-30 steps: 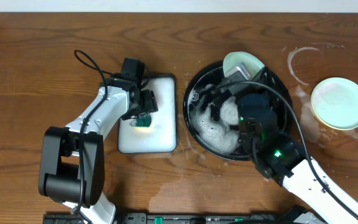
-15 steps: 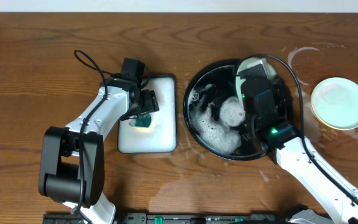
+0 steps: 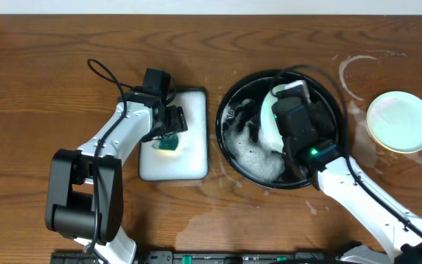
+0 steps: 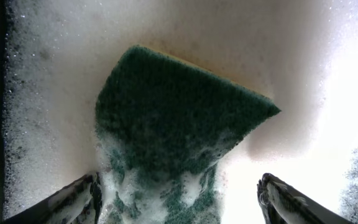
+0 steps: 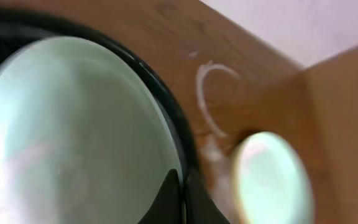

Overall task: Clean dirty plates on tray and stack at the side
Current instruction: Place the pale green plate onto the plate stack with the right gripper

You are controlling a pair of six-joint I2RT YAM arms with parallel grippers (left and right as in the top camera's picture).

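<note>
Overhead, the left gripper (image 4: 179, 188) gapes above the green sponge (image 4: 173, 118); the right gripper (image 5: 178, 194) sits pinched shut at the mint plate (image 5: 73, 127) rim.

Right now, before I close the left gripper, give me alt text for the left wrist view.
A dark green scouring sponge, flecked with suds, lies on white soapy foam. Its near end sits between the two fingers of the open left gripper, which is not closed on it.

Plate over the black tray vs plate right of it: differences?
The tray plate is held over the suds, partly hidden under the right arm; the side plate lies outside the tray, fully in view. The right end effector pinches the tray plate's rim; the side plate is untouched. Both round, pale mint.
</note>
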